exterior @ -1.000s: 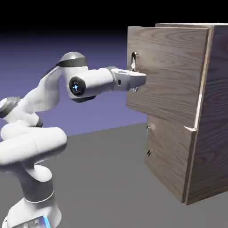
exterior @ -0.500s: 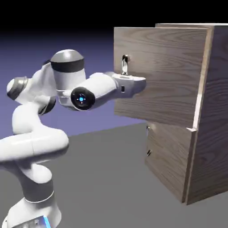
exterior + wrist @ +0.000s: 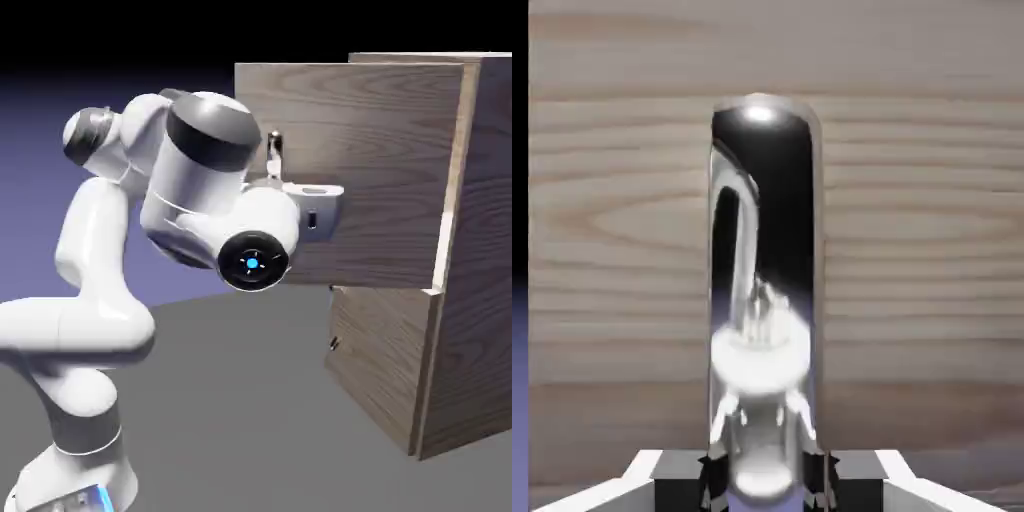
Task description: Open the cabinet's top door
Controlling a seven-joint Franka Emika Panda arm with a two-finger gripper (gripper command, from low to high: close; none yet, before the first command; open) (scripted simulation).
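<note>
Standing open: cabinet's (image 3: 480,270) top door (image 3: 370,140)

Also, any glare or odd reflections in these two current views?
Hand view: metal handle mirrors the white arm, with blown-out highlights; exterior view: bright glare along the top door's hinge-side edge, black band across the top, cabinet side in shade.
</note>
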